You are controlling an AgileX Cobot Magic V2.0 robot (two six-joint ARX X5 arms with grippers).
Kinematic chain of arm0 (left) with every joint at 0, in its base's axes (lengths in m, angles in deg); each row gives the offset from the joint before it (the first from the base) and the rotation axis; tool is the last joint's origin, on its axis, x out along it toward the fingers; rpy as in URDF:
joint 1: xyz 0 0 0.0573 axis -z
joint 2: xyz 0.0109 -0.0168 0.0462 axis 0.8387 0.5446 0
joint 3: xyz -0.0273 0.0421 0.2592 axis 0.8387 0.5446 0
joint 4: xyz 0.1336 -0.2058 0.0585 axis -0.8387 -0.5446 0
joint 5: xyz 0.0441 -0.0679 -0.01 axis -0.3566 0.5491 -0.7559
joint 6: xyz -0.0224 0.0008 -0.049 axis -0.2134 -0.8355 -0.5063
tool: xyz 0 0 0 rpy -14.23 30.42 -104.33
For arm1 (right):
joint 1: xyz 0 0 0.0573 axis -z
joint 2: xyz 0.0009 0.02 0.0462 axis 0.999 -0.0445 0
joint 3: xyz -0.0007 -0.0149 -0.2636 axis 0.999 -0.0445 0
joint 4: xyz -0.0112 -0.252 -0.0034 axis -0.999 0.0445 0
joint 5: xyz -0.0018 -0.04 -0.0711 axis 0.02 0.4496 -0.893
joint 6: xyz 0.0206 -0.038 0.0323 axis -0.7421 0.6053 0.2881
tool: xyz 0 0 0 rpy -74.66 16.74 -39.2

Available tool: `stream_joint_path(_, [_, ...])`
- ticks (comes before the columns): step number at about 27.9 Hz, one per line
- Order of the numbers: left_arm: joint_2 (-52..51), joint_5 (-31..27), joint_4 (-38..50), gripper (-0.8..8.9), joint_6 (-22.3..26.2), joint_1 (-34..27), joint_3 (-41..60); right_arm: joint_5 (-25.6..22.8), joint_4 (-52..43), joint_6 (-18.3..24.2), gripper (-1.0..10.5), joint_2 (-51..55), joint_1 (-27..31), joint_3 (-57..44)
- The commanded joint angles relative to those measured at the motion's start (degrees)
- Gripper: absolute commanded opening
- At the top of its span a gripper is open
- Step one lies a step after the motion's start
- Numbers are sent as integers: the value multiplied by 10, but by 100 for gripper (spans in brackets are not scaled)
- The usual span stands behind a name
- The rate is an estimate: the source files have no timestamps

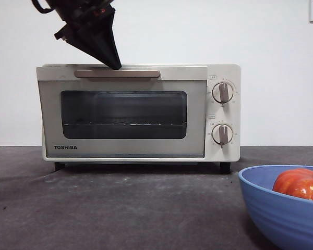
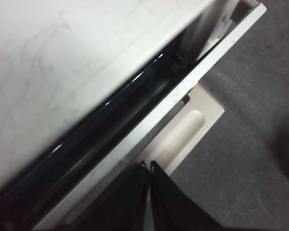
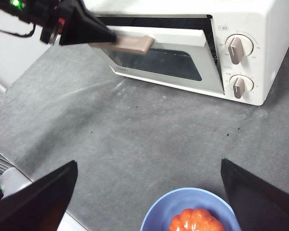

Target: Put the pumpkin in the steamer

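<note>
Left gripper: jaws pressed together to a narrow slit, tips at the beige handle on the top edge of the steamer door; the handle is not pinched between them, merely hooked or touched. Door: cracked open at the top, a dark gap showing along the cabinet edge in the left wrist view; wire rack visible through the dark glass. Steamer: cream-white box, two round knobs on the control panel, standing on the grey table. Right gripper: jaws spread wide, holding nothing, hovering above the blue bowl. Pumpkin: orange, glossy, ribbed, short green stem; sits inside the bowl, well apart from the steamer. Handling, by judgement: rigid and probably light, skin slick, so jaws may slip on the curve. Best hold: across the widest part of the body, pads seated in opposite rib grooves, not on the stem, which looks thin and could snap or twist.
</note>
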Motion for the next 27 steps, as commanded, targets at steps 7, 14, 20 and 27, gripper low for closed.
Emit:
stream_joint_path(7, [-82, -25, 108, 17, -61, 15, 177, 0, -5, -6, 462, -3, -2, 2])
stream_joint_path(14, [-155, -41, 169, 17, -101, 32, 288, -1, -6, -6, 462, -3, -2, 2])
stream_joint_path(20, [-191, -53, 209, 17, -137, 52, 360, -3, -5, -6, 462, -3, -2, 2])
stream_joint_path(27, [-191, -70, 233, 16, -162, 83, 398, -3, -6, -6, 462, -3, -2, 2])
